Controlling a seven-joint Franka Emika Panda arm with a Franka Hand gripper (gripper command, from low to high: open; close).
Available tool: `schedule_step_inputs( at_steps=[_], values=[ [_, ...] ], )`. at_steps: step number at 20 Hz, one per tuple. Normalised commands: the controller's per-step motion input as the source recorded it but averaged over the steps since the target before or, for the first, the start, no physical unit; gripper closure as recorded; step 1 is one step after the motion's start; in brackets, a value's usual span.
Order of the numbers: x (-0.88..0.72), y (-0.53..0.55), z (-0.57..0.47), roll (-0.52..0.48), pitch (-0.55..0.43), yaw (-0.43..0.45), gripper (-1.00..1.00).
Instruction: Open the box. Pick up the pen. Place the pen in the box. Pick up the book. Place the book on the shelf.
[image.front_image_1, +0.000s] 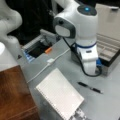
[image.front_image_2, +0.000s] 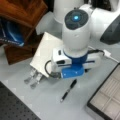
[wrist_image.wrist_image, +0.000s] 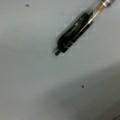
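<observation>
One pen (wrist_image.wrist_image: 75, 31), one book (image.front_image_1: 60, 96), one open box (image.front_image_1: 110, 53); gripper in view.

There is one pen (image.front_image_1: 90, 87), one book (image.front_image_1: 60, 96), one box (image.front_image_1: 110, 47) with its lid up, one shelf (image.front_image_1: 15, 97), one small grey tray (image.front_image_1: 37, 48) and one white cable (image.front_image_1: 47, 65) on the table (image.front_image_1: 105, 105).
</observation>
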Motion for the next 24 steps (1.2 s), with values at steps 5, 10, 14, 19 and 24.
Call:
schedule_step_inputs(
  at_steps=[5,10,14,19,24],
  values=[
    [0.35,-0.01,-0.2,-0.16,0.041,0.23,-1.0],
    [0.37,-0.06,-0.21,-0.18,0.046,0.212,-1.0],
    [0.39,-0.05,-0.19,-0.167,0.011,0.16,-1.0],
    [0.38,-0.04,-0.14,-0.159,0.015,0.152,-1.0],
    [0.35,-0.08,-0.11,-0.181,0.05,0.166,-1.0]
  ],
)
